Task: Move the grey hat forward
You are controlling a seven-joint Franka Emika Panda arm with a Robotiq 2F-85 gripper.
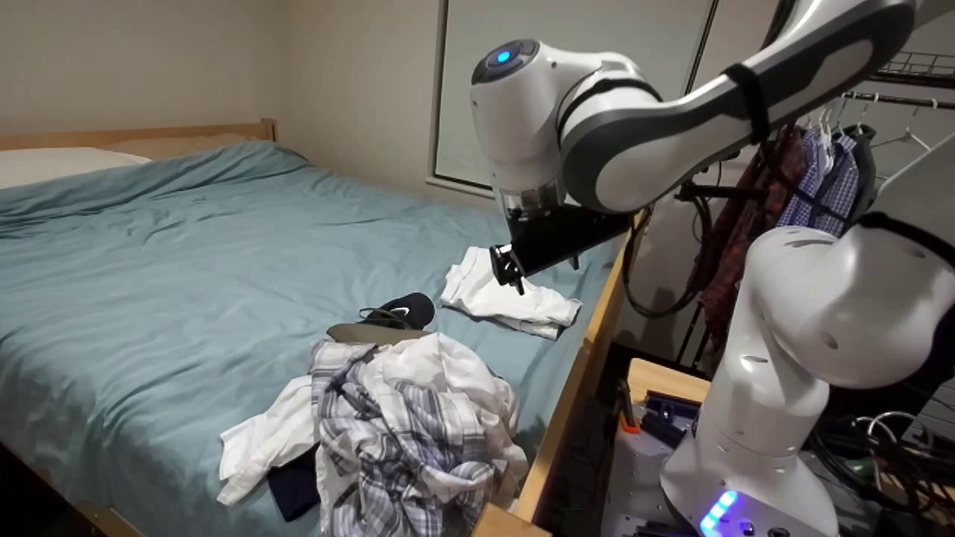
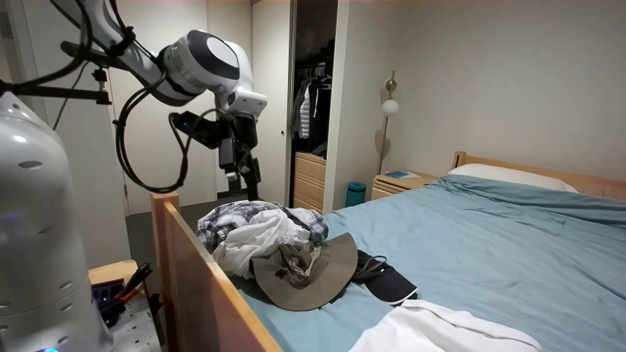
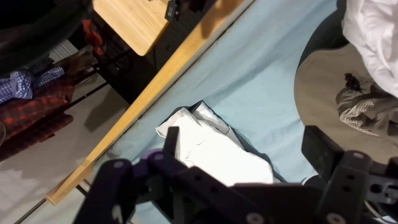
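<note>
The grey hat is a brownish-grey wide-brimmed hat with a crumpled crown, lying on the bed. It shows fully in an exterior view (image 2: 313, 296), against the clothes pile. In an exterior view only a strip of its brim (image 1: 373, 333) shows behind the pile. In the wrist view the hat (image 3: 320, 84) is at the right, partly covered by white cloth and cut by the frame edge. My gripper (image 3: 242, 137) is open and empty, its fingers wide apart. It hangs raised above the bed in both exterior views (image 1: 511, 274) (image 2: 242, 183), apart from the hat.
A plaid and white clothes pile (image 1: 418, 425) lies beside the hat. A black cap (image 2: 386, 283) is at its other side. A folded white garment (image 3: 214, 152) lies close to the wooden bed rail (image 1: 567, 403). Clothes hang on a rack (image 1: 806, 179) beyond the rail.
</note>
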